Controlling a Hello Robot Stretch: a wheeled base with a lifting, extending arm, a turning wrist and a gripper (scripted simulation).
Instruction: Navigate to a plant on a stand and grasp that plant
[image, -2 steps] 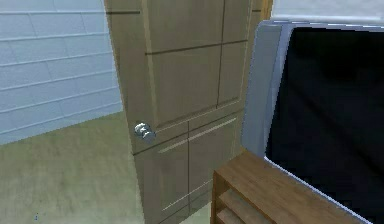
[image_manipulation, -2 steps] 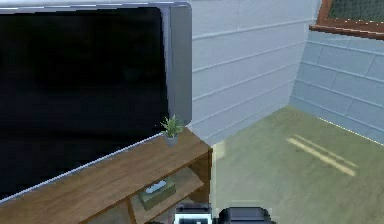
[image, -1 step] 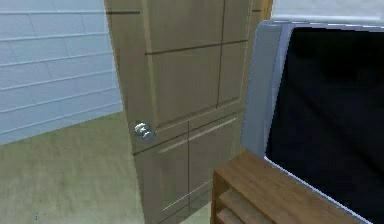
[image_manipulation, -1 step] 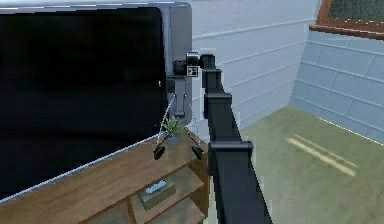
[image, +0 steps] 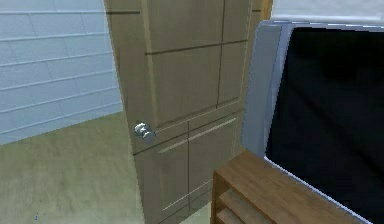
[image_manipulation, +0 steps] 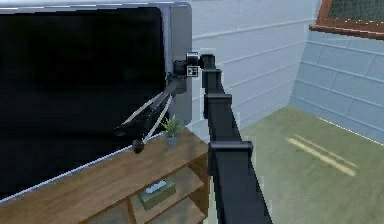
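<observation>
Forward view, door: A panelled wooden door (image: 185, 90) with a silver knob (image: 144, 130) is seen straight ahead, next to a pale brick wall (image: 50, 70).
Forward view, furniture: A dark-screened television (image: 330, 100) is seen at the right, with a wooden stand (image: 260, 195) under it.
Arm side view, plant: A small green plant (image_manipulation: 171, 127) in a pot is seen standing on top of the wooden stand (image_manipulation: 95, 182), just beside the television's (image_manipulation: 80, 90) lower corner.
Arm side view, arm: The dark arm (image_manipulation: 225, 140) is reached out over the stand, and the gripper (image_manipulation: 129, 139) is placed near the plant. Contact cannot be judged.
Jaws: Their state cannot be told, nor whether anything is held.
Done: The approach is judged complete, since the plant is within the arm's reach.
Left: The grasp itself is not confirmed. The plant rests on the stand, so it is not yet lifted.
</observation>
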